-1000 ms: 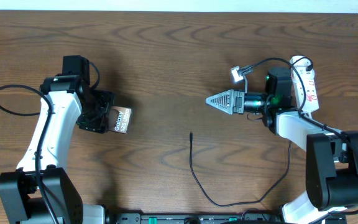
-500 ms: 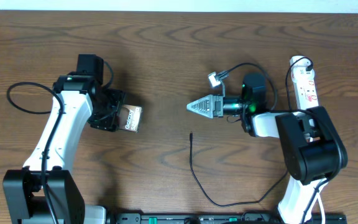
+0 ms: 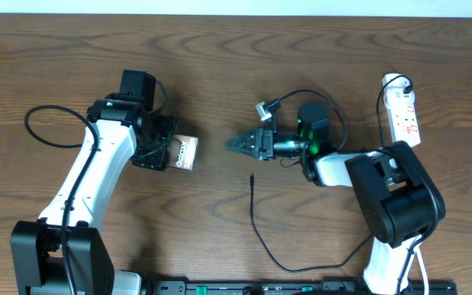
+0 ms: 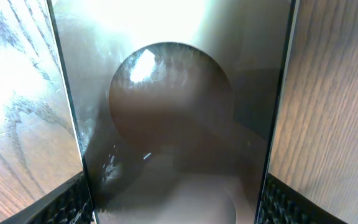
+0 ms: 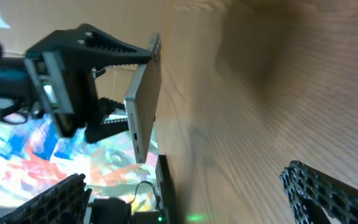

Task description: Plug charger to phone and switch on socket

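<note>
The left gripper (image 3: 170, 152) clamps the phone (image 3: 187, 153). The right gripper (image 3: 233, 145), jaws wide and empty, hovers just beyond the charger (image 3: 251, 178) tip, whose axis runs near-far.

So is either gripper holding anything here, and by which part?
The left gripper holds the phone clamped by its two side edges, at the end farther from the right arm. The right gripper is open and holds nothing.

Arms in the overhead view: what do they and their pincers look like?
Both arms have white links and black joint housings: left arm, right arm. A thin black cable loops off the left arm. The left pincer is black; the right pincer is dark grey, wedge-shaped, with ribbed fingers.
</note>
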Action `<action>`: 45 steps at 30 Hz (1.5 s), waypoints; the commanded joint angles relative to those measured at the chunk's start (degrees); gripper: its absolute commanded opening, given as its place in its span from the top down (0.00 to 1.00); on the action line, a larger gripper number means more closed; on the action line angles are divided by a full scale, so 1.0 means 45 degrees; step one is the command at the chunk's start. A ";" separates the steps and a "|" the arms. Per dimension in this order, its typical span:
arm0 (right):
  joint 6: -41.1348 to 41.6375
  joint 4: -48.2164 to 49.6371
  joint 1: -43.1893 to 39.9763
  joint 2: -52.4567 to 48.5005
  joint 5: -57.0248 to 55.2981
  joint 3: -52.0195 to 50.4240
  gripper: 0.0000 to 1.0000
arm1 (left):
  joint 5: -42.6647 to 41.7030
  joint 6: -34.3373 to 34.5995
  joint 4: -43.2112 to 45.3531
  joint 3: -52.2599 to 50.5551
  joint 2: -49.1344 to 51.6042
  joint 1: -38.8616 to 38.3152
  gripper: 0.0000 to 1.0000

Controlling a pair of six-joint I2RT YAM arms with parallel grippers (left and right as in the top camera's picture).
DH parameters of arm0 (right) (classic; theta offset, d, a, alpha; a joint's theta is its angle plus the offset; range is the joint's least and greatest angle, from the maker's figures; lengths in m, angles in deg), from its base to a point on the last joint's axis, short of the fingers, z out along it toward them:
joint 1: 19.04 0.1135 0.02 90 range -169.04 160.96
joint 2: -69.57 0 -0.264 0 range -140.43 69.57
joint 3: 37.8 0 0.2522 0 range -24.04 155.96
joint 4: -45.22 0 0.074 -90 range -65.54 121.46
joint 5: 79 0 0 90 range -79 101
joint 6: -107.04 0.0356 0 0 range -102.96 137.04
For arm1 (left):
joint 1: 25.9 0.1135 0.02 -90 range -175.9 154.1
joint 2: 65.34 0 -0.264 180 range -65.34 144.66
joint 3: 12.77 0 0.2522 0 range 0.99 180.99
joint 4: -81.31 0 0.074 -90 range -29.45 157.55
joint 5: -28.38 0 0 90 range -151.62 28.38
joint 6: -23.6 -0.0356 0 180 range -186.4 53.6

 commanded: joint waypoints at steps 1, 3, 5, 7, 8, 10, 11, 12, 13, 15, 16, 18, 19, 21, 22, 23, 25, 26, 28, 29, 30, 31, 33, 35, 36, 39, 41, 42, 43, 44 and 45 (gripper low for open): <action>0.0855 0.0253 0.0447 -0.0199 -0.0928 0.0141 0.01 | 0.0384 0.0510 0.0044 0.0073 -0.0189 -0.0160 0.93; 0.1049 0.0515 0.0636 -0.0199 -0.1039 0.0141 0.01 | 0.0384 0.0510 0.0058 0.0073 -0.0189 -0.0199 0.93; 0.1316 0.0899 0.0806 -0.0199 -0.1132 0.0141 0.01 | 0.0389 0.0505 0.0058 0.0073 -0.0189 -0.0199 0.93; 0.1549 0.0976 0.0967 -0.0199 -0.1447 0.0141 0.01 | 0.0379 0.0520 0.0058 0.0073 -0.0189 -0.0199 0.93; 0.1695 0.0976 0.1088 -0.0199 -0.1695 0.0141 0.01 | 0.0374 0.0554 0.0049 0.0073 -0.0189 -0.0199 0.92; 0.1768 0.0967 0.1331 -0.0199 -0.2123 0.0141 0.01 | 0.0374 0.0549 0.0039 0.0073 -0.0189 -0.0223 0.93; 0.1763 0.0971 0.1472 -0.0199 -0.2317 0.0141 0.01 | 0.0374 0.0549 0.0039 0.0073 -0.0189 -0.0262 0.93; 0.1768 0.0986 0.1613 -0.0199 -0.2477 0.0141 0.01 | 0.0374 0.0554 0.0039 0.0073 -0.0189 -0.0296 0.92; 0.1768 0.1010 0.1773 -0.0199 -0.2657 0.0141 0.01 | 0.0374 0.0554 0.0044 0.0073 -0.0189 -0.0359 0.93; 0.1773 0.1020 0.2045 -0.0199 -0.2977 0.0141 0.01 | 0.0379 0.0559 0.0044 0.0073 -0.0189 -0.0500 0.93; 0.1851 0.1073 0.2157 -0.0199 -0.3079 0.0141 0.01 | 0.0379 0.0563 0.0044 0.0073 -0.0189 -0.0573 0.93; 0.2215 0.1234 0.2341 -0.0199 -0.3249 0.0141 0.01 | 0.0384 0.0719 0.0044 0.0073 -0.0189 -0.0743 0.92; 0.2380 0.1282 0.2424 -0.0199 -0.3332 0.0141 0.01 | 0.0403 0.0806 0.0044 0.0073 -0.0189 -0.0797 0.93; 0.2429 0.1501 0.2569 -0.0199 -0.3473 0.0141 0.01 | 0.0471 0.1015 0.0044 0.0073 -0.0189 -0.0933 0.92; 0.2433 0.1554 0.2633 -0.0199 -0.3589 0.0141 0.01 | 0.0471 0.1083 0.0044 0.0073 -0.0189 -0.0986 0.92; 0.2433 0.1569 0.2676 -0.0199 -0.3677 0.0141 0.01 | 0.0471 0.1083 0.0044 0.0073 -0.0189 -0.1039 0.93; 0.2433 0.1681 0.2735 -0.0199 -0.3721 0.0141 0.01 | 0.0471 0.1146 0.0039 0.0073 -0.0189 -0.1166 0.93; 0.2433 0.1681 0.2744 -0.0199 -0.3721 0.0141 0.01 | 0.0471 0.1205 0.0044 0.0073 -0.0189 -0.1214 0.93; 0.2433 0.1690 0.2749 -0.0199 -0.3725 0.0141 0.01 | 0.0471 0.1418 0.0044 0.0073 -0.0189 -0.1355 0.93; 0.2433 0.1685 0.2744 -0.0199 -0.3725 0.0141 0.01 | 0.0471 0.1545 0.0044 0.0073 -0.0189 -0.1423 0.92; 0.2433 0.1685 0.2739 -0.0199 -0.3730 0.0141 0.01 | 0.0466 0.1685 0.0044 0.0073 -0.0189 -0.1486 0.93; 0.2433 0.1685 0.2739 -0.0199 -0.3730 0.0141 0.01 | 0.0466 0.1792 0.0053 0.0073 -0.0189 -0.1559 0.92; 0.2429 0.1681 0.2739 -0.0199 -0.3730 0.0141 0.01 | 0.0471 0.1977 0.0068 0.0073 -0.0189 -0.1700 0.92; 0.2429 0.1676 0.2744 -0.0199 -0.3730 0.0141 0.01 | 0.0471 0.2021 0.0136 0.0073 -0.0189 -0.1807 0.92; 0.2429 0.1676 0.2739 -0.0199 -0.3735 0.0141 0.01 | 0.0476 0.2108 0.0141 0.0073 -0.0189 -0.1865 0.93; 0.2433 0.1676 0.2754 -0.0199 -0.3774 0.0141 0.01 | 0.0481 0.2259 0.0233 0.0073 -0.0189 -0.2006 0.93; 0.2433 0.1676 0.2754 -0.0199 -0.3769 0.0141 0.01 | 0.0481 0.2259 0.0287 0.0073 -0.0189 -0.2064 0.93; 0.2433 0.1676 0.2759 -0.0199 -0.3769 0.0141 0.01 | 0.0481 0.2263 0.0321 0.0073 -0.0189 -0.2108 0.93; 0.2433 0.1676 0.2759 -0.0199 -0.3769 0.0141 0.01 | 0.0481 0.2263 0.0345 0.0073 -0.0189 -0.2161 0.93; 0.2433 0.1676 0.2759 -0.0199 -0.3769 0.0141 0.01 | 0.0476 0.2263 0.0379 0.0073 -0.0189 -0.2200 0.93; 0.2433 0.1676 0.2764 -0.0199 -0.3769 0.0141 0.01 | 0.0481 0.2268 0.0398 0.0073 -0.0189 -0.2254 0.93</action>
